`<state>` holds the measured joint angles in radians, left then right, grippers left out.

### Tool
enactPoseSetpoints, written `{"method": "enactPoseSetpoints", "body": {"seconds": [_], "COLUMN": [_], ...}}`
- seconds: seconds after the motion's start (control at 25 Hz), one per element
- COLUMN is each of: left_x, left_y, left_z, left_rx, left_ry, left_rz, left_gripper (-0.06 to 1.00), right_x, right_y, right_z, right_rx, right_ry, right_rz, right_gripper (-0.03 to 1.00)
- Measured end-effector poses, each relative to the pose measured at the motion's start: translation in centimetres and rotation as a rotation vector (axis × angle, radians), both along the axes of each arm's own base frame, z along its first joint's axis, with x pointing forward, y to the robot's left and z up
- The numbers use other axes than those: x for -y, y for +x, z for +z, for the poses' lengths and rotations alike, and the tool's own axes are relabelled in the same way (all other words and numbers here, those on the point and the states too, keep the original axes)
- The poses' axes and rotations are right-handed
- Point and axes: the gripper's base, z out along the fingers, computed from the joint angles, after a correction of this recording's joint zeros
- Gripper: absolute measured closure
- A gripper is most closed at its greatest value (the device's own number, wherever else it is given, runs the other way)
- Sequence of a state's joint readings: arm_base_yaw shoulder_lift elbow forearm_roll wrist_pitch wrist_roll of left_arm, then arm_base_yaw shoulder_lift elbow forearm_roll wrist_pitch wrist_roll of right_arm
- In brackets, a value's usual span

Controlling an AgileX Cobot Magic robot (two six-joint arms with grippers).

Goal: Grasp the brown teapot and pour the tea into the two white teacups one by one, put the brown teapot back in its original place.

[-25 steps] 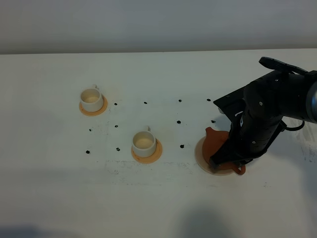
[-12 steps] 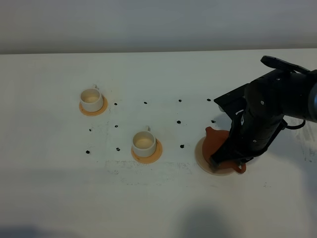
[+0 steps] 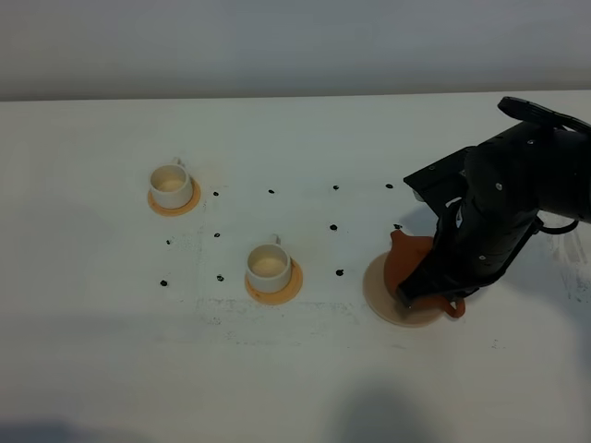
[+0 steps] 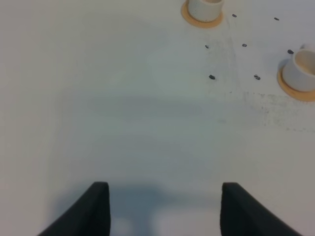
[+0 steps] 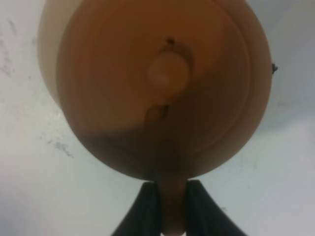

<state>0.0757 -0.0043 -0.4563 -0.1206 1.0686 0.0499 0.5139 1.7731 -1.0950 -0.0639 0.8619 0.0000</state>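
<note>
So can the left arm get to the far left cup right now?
Probably yes: the left gripper hovers open above the table, with nothing between it and that cup.

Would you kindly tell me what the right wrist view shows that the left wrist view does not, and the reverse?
Only the right wrist view shows the brown teapot from above, with its lid knob, the right gripper shut on its handle, and an edge of the pale coaster beneath.

Only the left wrist view shows the two white teacups on orange coasters, and the open left gripper holding nothing.

Both show the white table with black dots.
</note>
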Motion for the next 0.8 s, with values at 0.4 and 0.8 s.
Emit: {"method": "enactPoseSetpoints", "body": {"seconds": [0.4,0.8], "left_x": [0.0,0.0], "left_y": [0.0,0.0], "left_z": [0.0,0.0], "left_rx": [0.0,0.0], "left_ry": [0.0,0.0], "left_rz": [0.0,0.0], "left_gripper": [0.47,0.47], "right_x": [0.1,-2.0], "right_y": [0.0,-1.0], "right_z": [0.4,3.5], "right_rx": [0.015,0.113], "right_ry": [-0.004,0.034], "right_rz": [0.008,0.094], "right_gripper": [0.85,0.85]}}
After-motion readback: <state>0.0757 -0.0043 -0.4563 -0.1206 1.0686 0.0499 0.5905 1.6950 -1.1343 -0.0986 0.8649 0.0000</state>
